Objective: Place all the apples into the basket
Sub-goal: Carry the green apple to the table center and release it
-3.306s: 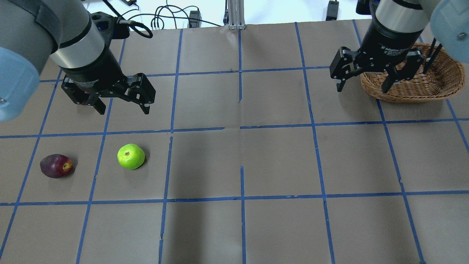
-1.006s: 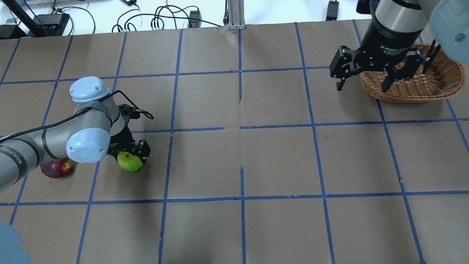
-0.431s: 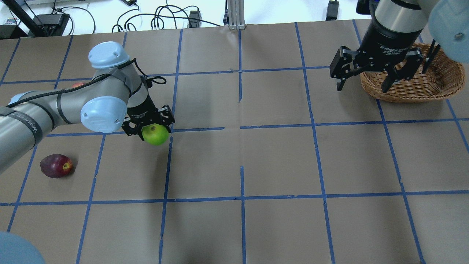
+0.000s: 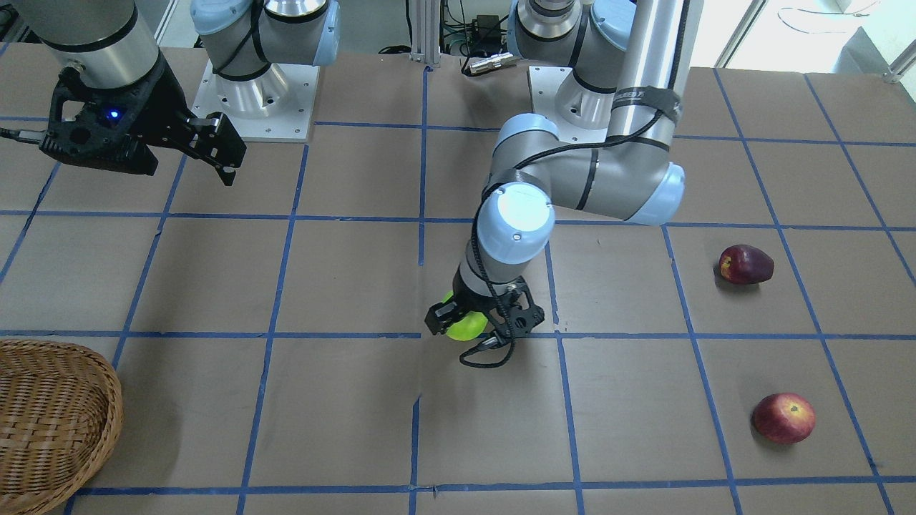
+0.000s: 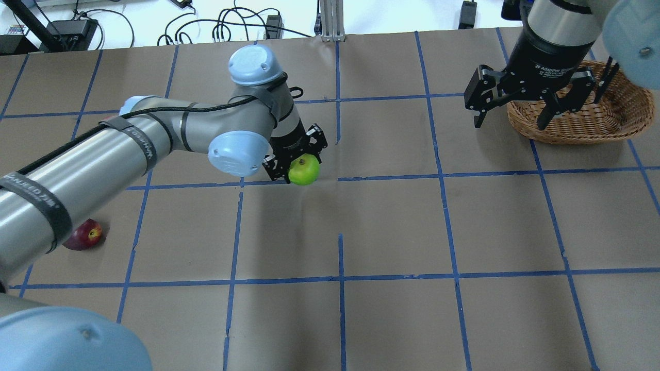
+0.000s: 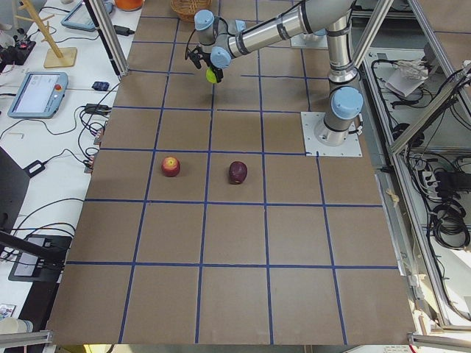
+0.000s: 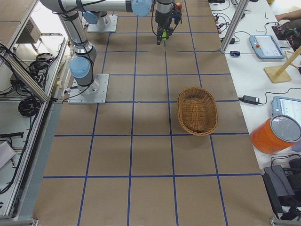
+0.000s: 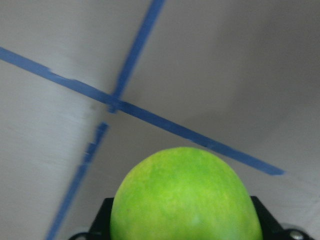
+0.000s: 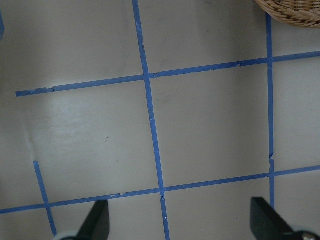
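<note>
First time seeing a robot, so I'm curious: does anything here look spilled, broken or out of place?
Nothing stands out. The left gripper holds the green apple above the table, the red apple and the maroon apple lie on it looking whole, and the basket sits upright beside the open right gripper.

Text on my right gripper (image 5: 509, 123) housing: "2F Adaptive", rest unclear. Black straps (image 5: 32, 195) on my left arm (image 5: 103, 159): white lettering, too blurred to read. Nothing else legible.
</note>
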Motion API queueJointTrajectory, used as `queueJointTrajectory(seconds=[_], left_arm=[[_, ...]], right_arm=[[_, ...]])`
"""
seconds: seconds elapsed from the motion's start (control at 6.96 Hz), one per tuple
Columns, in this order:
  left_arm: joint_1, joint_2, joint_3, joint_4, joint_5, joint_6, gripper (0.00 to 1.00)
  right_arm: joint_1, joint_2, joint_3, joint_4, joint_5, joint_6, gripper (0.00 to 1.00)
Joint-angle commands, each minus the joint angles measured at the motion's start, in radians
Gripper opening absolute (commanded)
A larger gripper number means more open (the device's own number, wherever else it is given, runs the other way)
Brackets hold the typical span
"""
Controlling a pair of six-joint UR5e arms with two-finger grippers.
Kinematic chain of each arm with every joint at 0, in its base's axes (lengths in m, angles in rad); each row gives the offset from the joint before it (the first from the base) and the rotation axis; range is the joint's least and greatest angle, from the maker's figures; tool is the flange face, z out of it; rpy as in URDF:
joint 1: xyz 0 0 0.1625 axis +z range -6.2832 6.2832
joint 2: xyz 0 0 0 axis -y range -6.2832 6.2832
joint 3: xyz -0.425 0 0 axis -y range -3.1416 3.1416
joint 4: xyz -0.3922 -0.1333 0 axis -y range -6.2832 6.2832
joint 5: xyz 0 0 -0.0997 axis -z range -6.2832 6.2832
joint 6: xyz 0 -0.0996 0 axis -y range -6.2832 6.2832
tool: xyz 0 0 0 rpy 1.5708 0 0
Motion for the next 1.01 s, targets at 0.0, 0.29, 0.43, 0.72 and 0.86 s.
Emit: queueJointTrajectory(seconds=[0.0, 0.29, 0.43, 0.72, 0.86], left_arm=[[-0.060, -0.110, 0.008, 0.175, -0.020, -0.184, 0.37], [-0.055, -0.095, 0.021, 0.175, -0.024, -0.181, 1.00], [-0.043, -0.054, 0.034, 0.126, -0.020, -0.111, 1.00], [0.070, 0.063, 0.109, -0.187, -0.008, 0.166, 1.00], [0.153, 0.124, 0.101, -0.274, 0.071, 0.374, 1.00]], right_arm=[[0.000, -0.001, 0.000, 0.004, -0.005, -0.006, 1.00], [0.000, -0.006, 0.000, -0.006, -0.002, 0.002, 1.00], [0.002, 0.012, 0.000, -0.004, -0.003, 0.005, 1.00], [0.005, 0.049, 0.000, -0.054, 0.010, 0.003, 1.00], [0.050, 0.075, 0.023, -0.085, 0.014, 0.003, 1.00]])
